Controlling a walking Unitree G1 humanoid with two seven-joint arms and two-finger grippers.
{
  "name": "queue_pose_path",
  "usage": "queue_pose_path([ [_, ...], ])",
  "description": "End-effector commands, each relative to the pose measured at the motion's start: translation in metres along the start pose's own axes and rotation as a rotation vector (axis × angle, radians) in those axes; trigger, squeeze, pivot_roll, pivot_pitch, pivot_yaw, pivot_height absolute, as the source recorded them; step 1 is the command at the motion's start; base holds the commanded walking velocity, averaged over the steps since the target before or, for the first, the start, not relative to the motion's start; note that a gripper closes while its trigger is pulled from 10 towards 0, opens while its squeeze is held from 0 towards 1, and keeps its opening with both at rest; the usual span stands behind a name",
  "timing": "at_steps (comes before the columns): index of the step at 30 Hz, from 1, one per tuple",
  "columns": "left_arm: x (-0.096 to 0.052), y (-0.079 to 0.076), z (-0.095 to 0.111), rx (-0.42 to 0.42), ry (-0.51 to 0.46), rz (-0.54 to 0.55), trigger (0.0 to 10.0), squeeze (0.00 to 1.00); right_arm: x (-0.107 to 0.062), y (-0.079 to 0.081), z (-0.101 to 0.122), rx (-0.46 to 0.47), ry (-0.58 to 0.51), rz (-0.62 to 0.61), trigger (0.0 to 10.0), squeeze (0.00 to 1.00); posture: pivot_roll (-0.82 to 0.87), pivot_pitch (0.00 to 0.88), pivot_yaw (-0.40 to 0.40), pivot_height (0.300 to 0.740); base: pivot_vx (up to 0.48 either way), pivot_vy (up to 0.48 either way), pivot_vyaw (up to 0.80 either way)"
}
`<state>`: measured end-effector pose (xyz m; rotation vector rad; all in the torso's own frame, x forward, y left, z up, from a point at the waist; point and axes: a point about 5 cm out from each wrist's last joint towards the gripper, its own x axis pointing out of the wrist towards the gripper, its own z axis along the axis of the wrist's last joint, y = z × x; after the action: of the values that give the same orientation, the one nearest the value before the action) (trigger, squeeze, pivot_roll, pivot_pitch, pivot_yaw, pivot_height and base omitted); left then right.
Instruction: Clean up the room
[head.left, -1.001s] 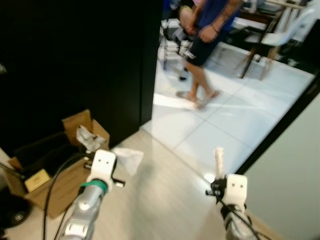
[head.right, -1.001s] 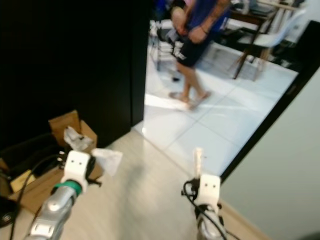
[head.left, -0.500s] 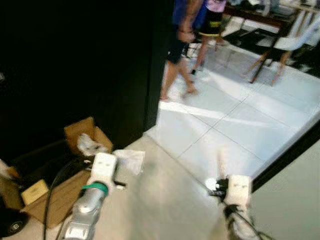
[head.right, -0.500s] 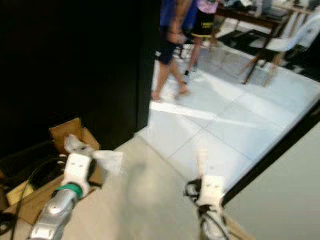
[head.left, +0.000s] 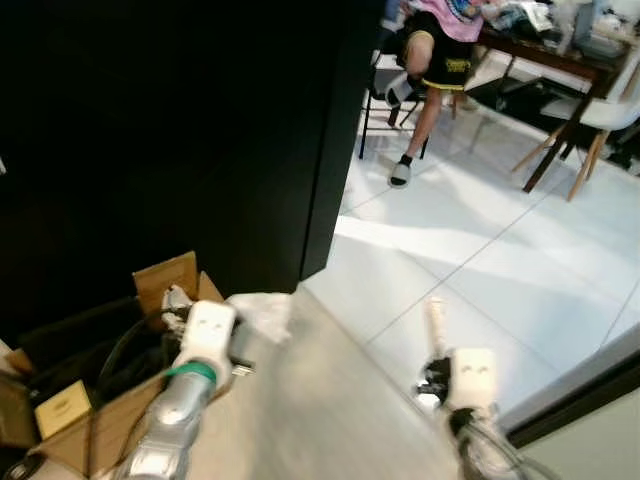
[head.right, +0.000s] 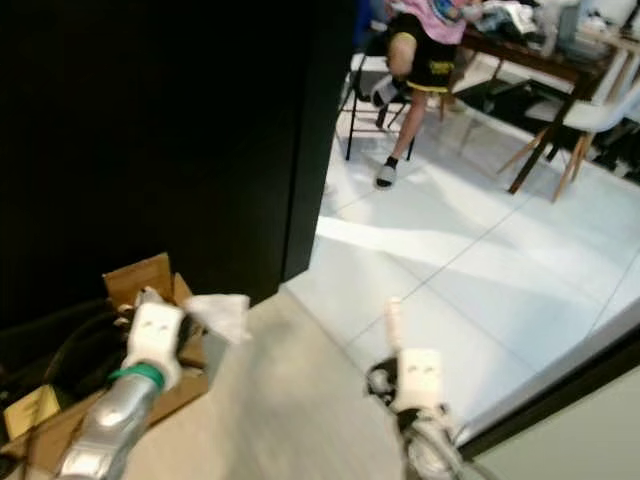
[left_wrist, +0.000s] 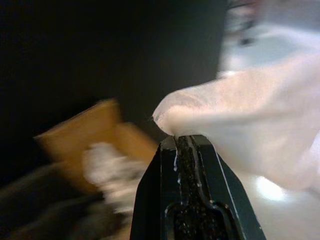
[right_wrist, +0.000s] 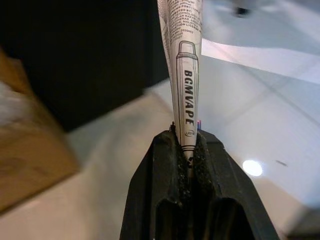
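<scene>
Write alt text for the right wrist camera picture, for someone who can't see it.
Two black fingers of the right gripper pinch a rolled paper wrapper printed "BGMVAPE", which points away from the camera. Behind it lie pale floor, white tiles, a dark door and a blurred cardboard box.

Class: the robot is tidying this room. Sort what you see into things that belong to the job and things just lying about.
Job: left pincer gripping tissue; right pincer gripping paper wrapper; cardboard box.

Lying about: chair, table, seated person.

silver arms (green band), white wrists, black fingers (left_wrist: 185, 200)
</scene>
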<state>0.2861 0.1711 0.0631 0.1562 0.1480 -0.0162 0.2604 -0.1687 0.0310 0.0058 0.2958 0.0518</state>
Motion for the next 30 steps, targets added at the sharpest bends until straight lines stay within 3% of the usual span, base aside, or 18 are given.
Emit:
queue_pose_path([
  [1,-0.002,-0.006,0.0,-0.007,0.0,-0.015,10.0,0.0,-0.002,-0.01,-0.006,-0.011,0.037,-0.023,10.0,0.0,0.01,0.052,-0.032,0.74,0.337,0.0,0.8],
  [27,-0.004,-0.005,0.006,-0.003,-0.014,0.016,10.0,0.0,0.005,-0.01,0.004,-0.051,0.033,0.027,10.0,0.0,0.01,0.076,-0.074,0.74,0.332,0.0,0.79],
  [30,-0.004,-0.005,0.006,-0.001,-0.014,0.014,10.0,0.0,0.005,-0.01,0.005,-0.024,0.03,0.022,10.0,0.0,0.01,0.076,-0.074,0.74,0.325,0.0,0.0],
])
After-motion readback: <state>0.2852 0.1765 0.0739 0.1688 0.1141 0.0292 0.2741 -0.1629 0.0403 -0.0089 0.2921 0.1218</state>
